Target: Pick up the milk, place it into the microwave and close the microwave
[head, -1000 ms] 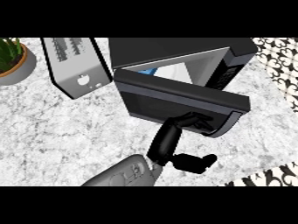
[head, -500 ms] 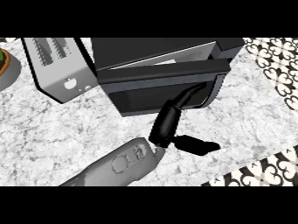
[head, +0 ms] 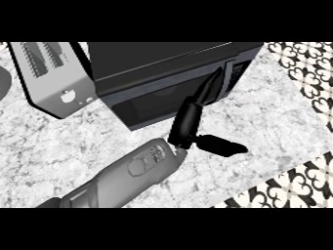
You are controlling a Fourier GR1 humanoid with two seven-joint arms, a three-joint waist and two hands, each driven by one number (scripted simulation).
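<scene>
Left hand (head: 190,122) fingers straight against almost shut microwave (head: 169,73) door, milk hidden, toaster (head: 53,78) cut off at top

Microwave (head: 155,73) black; toaster (head: 53,83) silver; counter (head: 53,146) grey-white marble; hand (head: 190,122) black (forearm grey); tiles (head: 320,68) black-and-white patterned.

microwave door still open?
Yes, slightly: the microwave door sits not quite flush against its front, with the straight fingers of the hand pressed on it.
</scene>
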